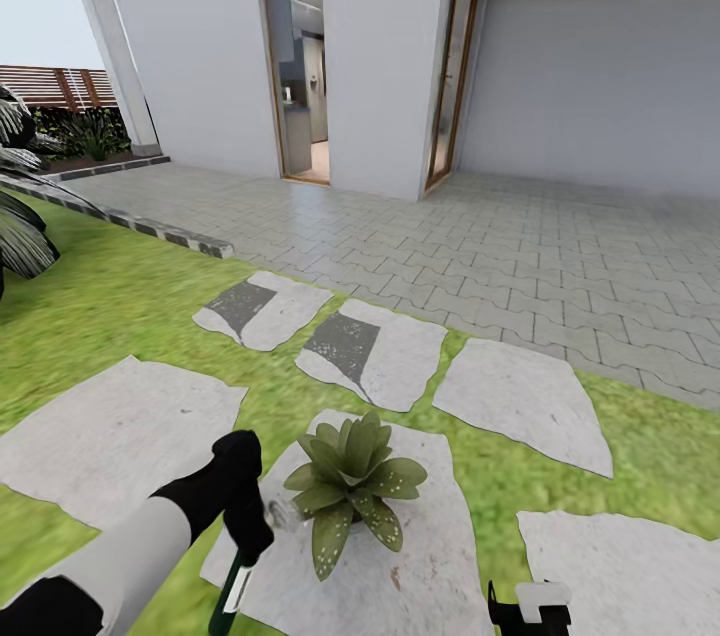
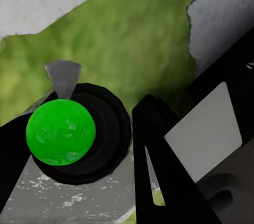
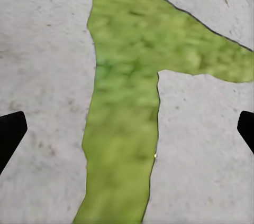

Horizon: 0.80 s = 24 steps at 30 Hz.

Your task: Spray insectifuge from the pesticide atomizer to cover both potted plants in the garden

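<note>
atomizer (image 1: 236, 588): sitting in left gripper (image 1: 250, 538), jaws pinching it, nozzle pointing at plant (image 1: 351, 486)
plant: standing on stone (image 1: 425, 556), leaves showing white specks
right gripper (image 3: 127, 129): jaws spreading wide over lawn (image 3: 127, 102)

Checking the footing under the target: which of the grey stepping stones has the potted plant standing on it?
The stepping stone nearest the robot, at bottom centre of the head view: the potted plant sits on it, unlike the others.

White-specked potted plant (image 1: 350, 486) on stepping stone; atomizer (image 1: 236, 584) beside it.
</note>
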### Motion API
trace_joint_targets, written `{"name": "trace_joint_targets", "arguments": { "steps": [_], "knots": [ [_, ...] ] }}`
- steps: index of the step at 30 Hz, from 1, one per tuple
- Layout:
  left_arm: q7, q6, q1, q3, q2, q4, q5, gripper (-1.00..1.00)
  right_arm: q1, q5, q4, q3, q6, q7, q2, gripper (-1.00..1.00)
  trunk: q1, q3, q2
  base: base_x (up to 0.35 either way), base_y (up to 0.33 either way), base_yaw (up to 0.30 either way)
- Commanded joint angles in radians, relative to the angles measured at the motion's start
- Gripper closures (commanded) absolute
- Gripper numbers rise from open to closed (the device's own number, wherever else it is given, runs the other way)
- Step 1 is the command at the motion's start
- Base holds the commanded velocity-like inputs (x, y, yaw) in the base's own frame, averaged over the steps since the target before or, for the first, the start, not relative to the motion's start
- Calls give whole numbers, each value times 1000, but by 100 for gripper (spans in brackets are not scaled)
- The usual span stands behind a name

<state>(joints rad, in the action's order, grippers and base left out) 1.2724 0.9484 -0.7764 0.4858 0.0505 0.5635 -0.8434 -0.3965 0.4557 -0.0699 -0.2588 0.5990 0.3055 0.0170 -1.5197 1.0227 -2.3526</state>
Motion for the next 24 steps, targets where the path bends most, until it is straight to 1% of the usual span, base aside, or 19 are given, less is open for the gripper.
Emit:
{"name": "trace_joint_targets", "arguments": {
  "steps": [1, 4, 6, 9, 14, 18, 21, 24],
  "knots": [
    [10, 6, 3, 3, 3, 2, -7, 100, -1, 11, 1, -5, 2, 6, 0, -100, 0, 1, 0, 0, 0, 0],
    [4, 2, 9, 6, 5, -8, -9, 100, -1, 11, 1, -5, 2, 6, 0, -100, 0, 1, 0, 0, 0, 0],
    [-20, 1, 10, 6, 4, -11, -8, 100, -1, 11, 1, -5, 2, 6, 0, -100, 0, 1, 0, 0, 0, 0],
    [-35, 1, 10, 5, -2, -13, -6, 100, -1, 11, 1, -5, 2, 6, 0, -100, 0, 1, 0, 0, 0, -153],
    [-37, 1, 11, 5, -5, -15, -5, 100, -1, 11, 1, -5, 2, 6, 0, -100, 0, 1, 0, 0, 0, -259],
    [-38, 1, 12, 5, -2, -33, -3, 100, -1, 11, 1, -5, 2, 6, 0, -100, 0, 1, 0, 0, 0, -48],
    [-38, 0, 14, 4, 9, -73, -4, 100, -1, 11, 1, -5, 2, 6, 0, -100, 0, 1, 0, 0, 0, -4],
    [-38, -2, 34, 4, 10, -88, -5, 100, -1, 11, 1, -5, 2, 6, 0, -100, 0, 1, 0, 0, 0, 0]
  ]
}}
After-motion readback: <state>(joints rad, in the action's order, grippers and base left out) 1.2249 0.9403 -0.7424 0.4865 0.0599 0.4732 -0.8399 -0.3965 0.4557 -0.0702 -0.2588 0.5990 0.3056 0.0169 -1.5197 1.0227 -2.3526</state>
